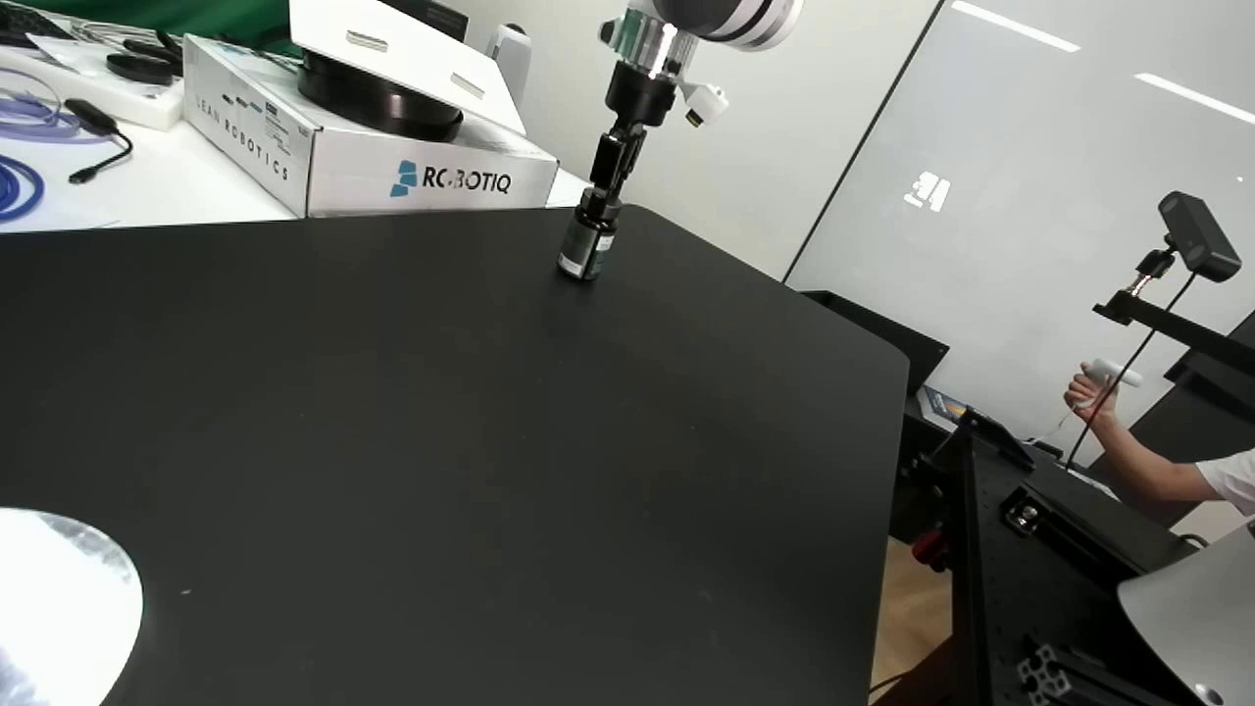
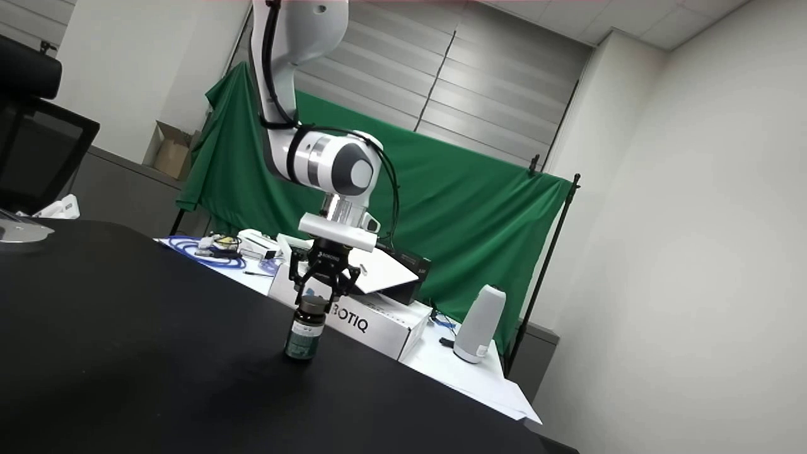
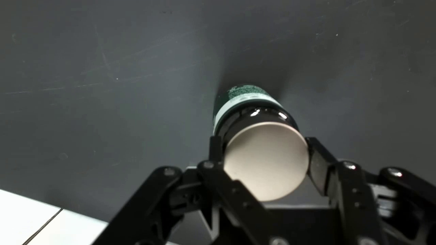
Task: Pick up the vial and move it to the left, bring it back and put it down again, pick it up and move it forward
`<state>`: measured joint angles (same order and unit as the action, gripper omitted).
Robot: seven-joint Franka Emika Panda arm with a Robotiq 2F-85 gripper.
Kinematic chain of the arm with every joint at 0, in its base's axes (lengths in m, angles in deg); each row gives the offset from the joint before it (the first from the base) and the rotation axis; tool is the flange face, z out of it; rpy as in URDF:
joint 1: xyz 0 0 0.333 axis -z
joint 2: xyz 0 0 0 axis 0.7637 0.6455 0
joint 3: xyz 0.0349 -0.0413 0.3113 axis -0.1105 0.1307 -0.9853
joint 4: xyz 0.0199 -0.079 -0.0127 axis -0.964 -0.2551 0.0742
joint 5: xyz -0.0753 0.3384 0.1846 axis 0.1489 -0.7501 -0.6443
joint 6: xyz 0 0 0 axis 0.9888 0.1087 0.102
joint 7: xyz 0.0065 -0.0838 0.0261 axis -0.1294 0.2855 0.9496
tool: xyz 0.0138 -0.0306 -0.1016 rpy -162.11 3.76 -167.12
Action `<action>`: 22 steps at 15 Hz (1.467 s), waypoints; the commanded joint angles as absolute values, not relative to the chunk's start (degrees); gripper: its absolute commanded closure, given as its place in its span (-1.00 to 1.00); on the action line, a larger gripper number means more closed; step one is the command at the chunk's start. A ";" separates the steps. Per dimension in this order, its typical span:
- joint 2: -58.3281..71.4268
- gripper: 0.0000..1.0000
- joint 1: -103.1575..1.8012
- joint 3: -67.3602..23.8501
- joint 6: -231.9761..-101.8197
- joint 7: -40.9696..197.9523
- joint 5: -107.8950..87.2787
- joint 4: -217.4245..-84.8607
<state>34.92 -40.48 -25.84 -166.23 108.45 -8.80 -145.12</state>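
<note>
The vial shows in both exterior views, a dark cylinder (image 1: 586, 245) with a round cap and a white and dark green label (image 2: 304, 339). In the wrist view its round cap (image 3: 267, 163) looks pale under glare, with the dark body behind it. My gripper (image 1: 600, 201) points down over the vial in both exterior views (image 2: 313, 304). In the wrist view the gripper (image 3: 262, 144) has one finger on each side of the cap, and it is shut on it. The vial's base is at or just above the black table (image 1: 471, 431); I cannot tell which.
A white Robotiq box (image 1: 431, 181) stands on a white table beyond the black table's edge, with blue cables (image 1: 20, 186) beside it. A white round object (image 1: 59, 608) lies at the near corner in an exterior view. A person's hand (image 1: 1088, 392) holds a controller off the table.
</note>
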 commanded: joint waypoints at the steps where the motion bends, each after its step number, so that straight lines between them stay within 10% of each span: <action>1: 36.80 0.28 -40.03 -25.90 -164.86 107.04 -8.87 -142.00; 3: 36.82 0.28 -40.07 -25.88 -164.56 106.85 -8.89 -141.71; 4: 36.52 -0.72 -40.08 -26.03 -164.04 107.08 -8.90 -141.68; 7: 34.56 -0.96 -40.75 -25.89 -161.67 106.90 -8.37 -141.97; 22: 25.51 -1.00 -43.10 -25.00 -159.21 106.75 -5.28 -144.37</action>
<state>27.13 -42.74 -25.65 -159.52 108.42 -6.41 -142.86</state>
